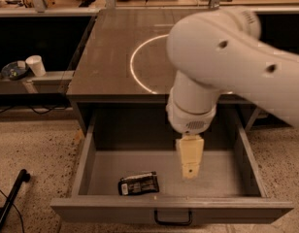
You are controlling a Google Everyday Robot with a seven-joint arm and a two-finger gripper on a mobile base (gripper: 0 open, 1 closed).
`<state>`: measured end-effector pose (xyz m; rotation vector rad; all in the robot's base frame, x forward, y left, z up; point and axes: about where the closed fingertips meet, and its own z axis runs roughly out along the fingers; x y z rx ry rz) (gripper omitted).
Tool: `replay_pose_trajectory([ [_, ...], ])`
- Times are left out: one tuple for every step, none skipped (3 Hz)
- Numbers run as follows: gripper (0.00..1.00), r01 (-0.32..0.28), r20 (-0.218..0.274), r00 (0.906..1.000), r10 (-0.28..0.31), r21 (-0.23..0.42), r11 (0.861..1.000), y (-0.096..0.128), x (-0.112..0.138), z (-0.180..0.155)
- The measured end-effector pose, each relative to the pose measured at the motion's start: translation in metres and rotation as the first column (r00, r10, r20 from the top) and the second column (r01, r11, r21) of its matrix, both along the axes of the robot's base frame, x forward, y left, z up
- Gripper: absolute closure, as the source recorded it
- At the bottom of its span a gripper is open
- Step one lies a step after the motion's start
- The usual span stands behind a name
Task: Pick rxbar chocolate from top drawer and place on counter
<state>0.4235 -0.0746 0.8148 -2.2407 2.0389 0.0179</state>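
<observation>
The rxbar chocolate (139,183), a flat black bar with pale lettering, lies on the floor of the open top drawer (86,164) near its front left. The drawer's dark loop handle (173,221) shows on the front panel. My gripper (190,171) hangs over the middle of the drawer, right of the bar and apart from it, pointing down. The large white arm (222,57) above it covers the right half of the counter (115,47), whose white circle shows only in part.
A white paper cup (36,65) and a small dish (13,70) sit on a low shelf at the left. A dark pole (11,198) lies on the speckled floor at the lower left. Pale benches run along the back.
</observation>
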Motion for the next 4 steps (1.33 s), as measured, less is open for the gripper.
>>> replay_pose_trajectory([
  [0.0, -0.002, -0.016, 0.9999, 0.002, 0.002, 1.0, 0.001, 0.0, -0.007],
  [0.0, -0.048, -0.02, 0.9986, 0.048, 0.016, 0.999, 0.015, 0.007, -0.013],
  [0.0, -0.124, 0.004, 0.9923, 0.124, 0.042, 0.991, 0.053, 0.02, -0.039],
  [0.0, -0.18, 0.018, 0.9836, 0.179, 0.066, 0.981, 0.098, 0.033, -0.079],
])
